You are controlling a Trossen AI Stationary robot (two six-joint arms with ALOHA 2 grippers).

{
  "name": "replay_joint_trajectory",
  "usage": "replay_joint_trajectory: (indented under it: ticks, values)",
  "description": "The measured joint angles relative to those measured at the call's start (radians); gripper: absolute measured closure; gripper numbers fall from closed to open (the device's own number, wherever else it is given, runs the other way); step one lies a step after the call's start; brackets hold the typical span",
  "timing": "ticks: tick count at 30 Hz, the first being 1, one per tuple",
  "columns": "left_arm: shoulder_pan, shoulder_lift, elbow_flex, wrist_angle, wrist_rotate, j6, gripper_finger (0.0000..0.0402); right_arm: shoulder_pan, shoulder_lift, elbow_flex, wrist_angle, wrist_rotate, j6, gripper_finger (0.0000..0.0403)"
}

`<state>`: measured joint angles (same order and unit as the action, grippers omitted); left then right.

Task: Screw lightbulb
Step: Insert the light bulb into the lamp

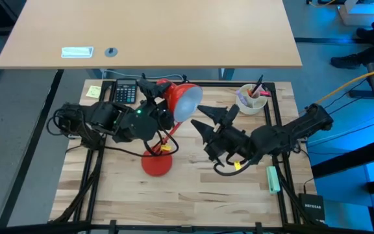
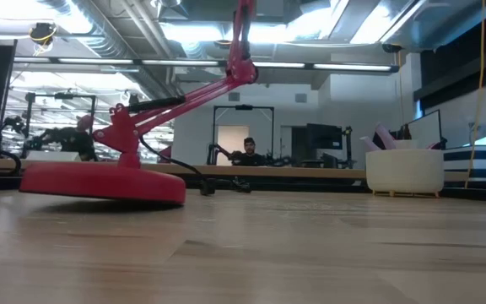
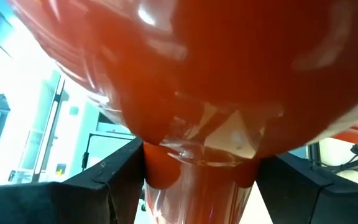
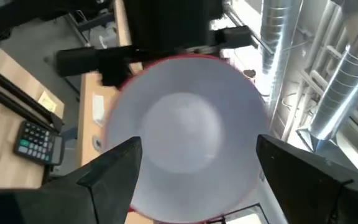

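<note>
The red lamp stands with its round base (image 1: 156, 163) on the wooden table, and its shade (image 1: 182, 102) opens toward the table's right. My left gripper (image 1: 156, 91) is shut on the rear of the shade (image 3: 197, 74). My right gripper (image 1: 204, 119) is open and empty, just right of the shade's mouth, with its fingers pointing into it (image 4: 188, 134). In the right wrist view a pale rounded shape that looks like the lightbulb (image 4: 182, 127) sits at the middle of the shade's white inside. The lamp's base also shows in the low view (image 2: 99, 181). My left gripper pinches the narrow red neck at the back of the lamp's shade (image 3: 197, 177) between its two fingers (image 3: 120, 183), one on each side. It comes at the neck from the table's left, behind the shade. The lamp's base stays on the table.
A calculator (image 1: 125, 92) and a yellow note (image 1: 94, 91) lie at the far left. A white cup of pens (image 1: 252, 99) stands at the far right. A green marker (image 1: 273, 179) and a black box (image 1: 313, 208) lie near the right edge. A person (image 2: 247, 152) sits far behind.
</note>
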<state>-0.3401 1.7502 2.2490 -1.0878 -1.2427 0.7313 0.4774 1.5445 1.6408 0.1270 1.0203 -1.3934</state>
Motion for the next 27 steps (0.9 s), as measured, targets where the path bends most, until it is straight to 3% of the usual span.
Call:
replay_joint_trajectory:
  ticks: [3,7,13,27]
  values:
    - [-0.006,0.000,0.000,-0.001,-0.001,-0.001,0.0151,0.000,0.015,0.093,-0.073,-0.003,-0.007,0.0082]
    - [-0.008,0.000,0.000,0.000,0.000,0.002,0.0151,0.000,0.071,0.277,-0.308,-0.022,0.015,0.0082]
    - [-0.008,0.000,0.000,-0.009,-0.029,-0.027,0.0151,-0.013,0.205,0.523,-0.720,-0.026,0.268,0.0082]
    - [-0.007,0.004,0.000,-0.010,-0.038,-0.028,0.0151,-0.023,0.241,0.569,-0.760,0.009,0.119,0.0082]
